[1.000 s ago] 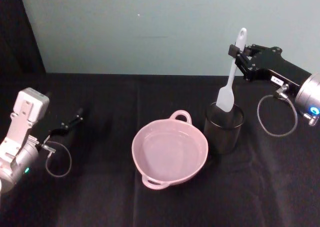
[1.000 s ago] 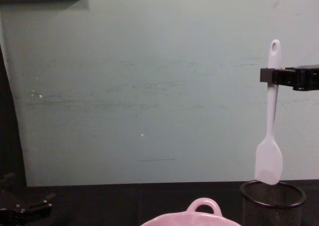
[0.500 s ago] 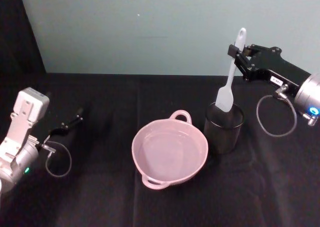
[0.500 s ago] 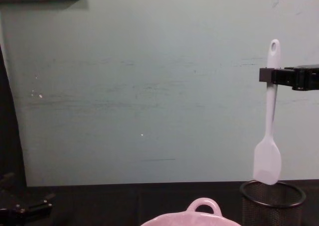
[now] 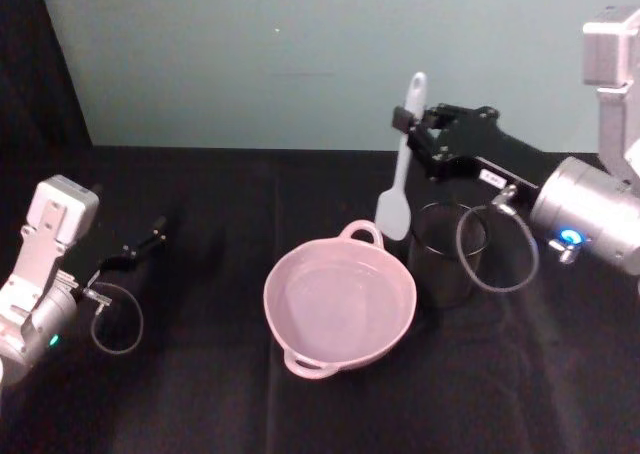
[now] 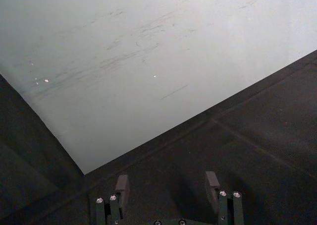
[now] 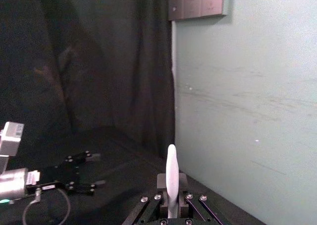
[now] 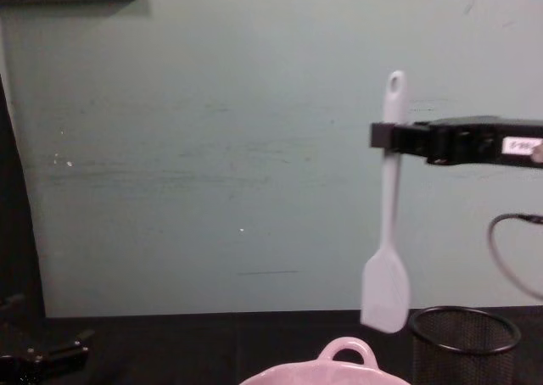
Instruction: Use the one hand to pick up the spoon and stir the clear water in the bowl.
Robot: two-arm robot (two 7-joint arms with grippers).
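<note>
The white spoon (image 5: 402, 164) hangs upright with its blade (image 8: 386, 296) just above the far rim handle of the pink bowl (image 5: 270, 299). My right gripper (image 5: 405, 122) is shut on the upper part of the spoon's handle (image 7: 171, 171). In the chest view the right gripper (image 8: 383, 136) comes in from the right and the bowl's loop handle (image 8: 346, 349) shows at the bottom edge. Clear water lies in the bowl. My left gripper (image 5: 150, 239) rests open low at the left of the table, far from the bowl, its fingers (image 6: 121, 185) apart.
A black wire-mesh cup (image 5: 445, 269) stands just right of the bowl, under my right arm, and also shows in the chest view (image 8: 462, 338). A black cloth (image 5: 200, 394) covers the table. A pale green wall (image 8: 212, 147) rises behind it.
My right gripper has carried the spoon leftwards, from over the mesh cup to over the bowl's far rim. The left arm has stayed put.
</note>
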